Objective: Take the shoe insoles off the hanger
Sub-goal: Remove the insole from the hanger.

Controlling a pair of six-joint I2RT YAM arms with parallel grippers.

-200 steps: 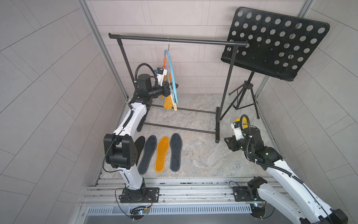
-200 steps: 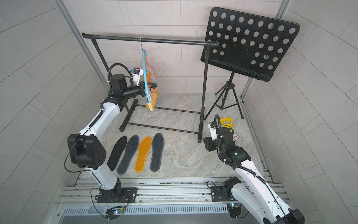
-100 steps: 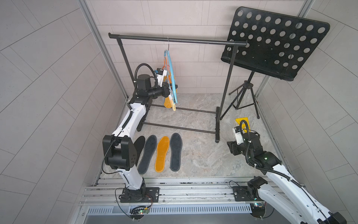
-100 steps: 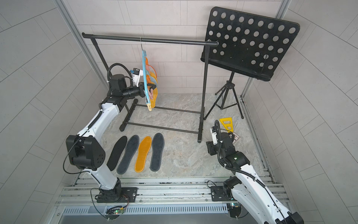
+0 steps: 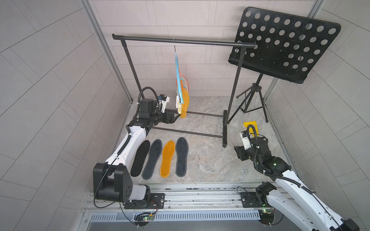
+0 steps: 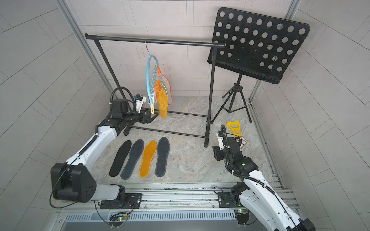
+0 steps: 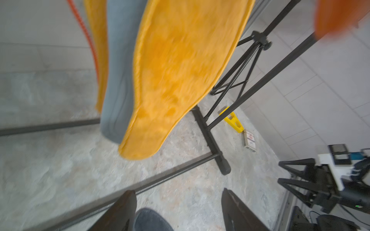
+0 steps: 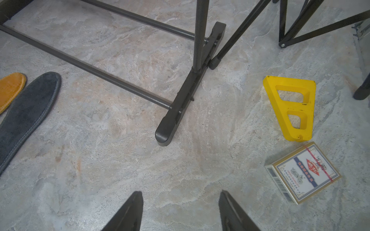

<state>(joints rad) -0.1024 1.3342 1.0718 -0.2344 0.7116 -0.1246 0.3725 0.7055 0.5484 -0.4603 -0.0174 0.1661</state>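
shoe insoles [image 6: 162, 104] still hanging | left claw [image 7: 177, 191] released, lowered, wide, empty | right claw [image 8: 180, 191] parted, empty

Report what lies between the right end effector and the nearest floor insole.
Bare floor only, from right end effector to dark grey insole, in both top views.

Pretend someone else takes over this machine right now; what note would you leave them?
Grippers: left gripper open, empty, near the bottom of the front orange-yellow insole; right gripper open, empty, over bare floor.
Done: four lie in a row on the floor: black insole, dark grey insole, orange insole, second dark grey insole.
To do: the blue hanger on the rack holds roughly four more, clipped: that orange-yellow one, a grey-blue insole, others behind, hard to count.
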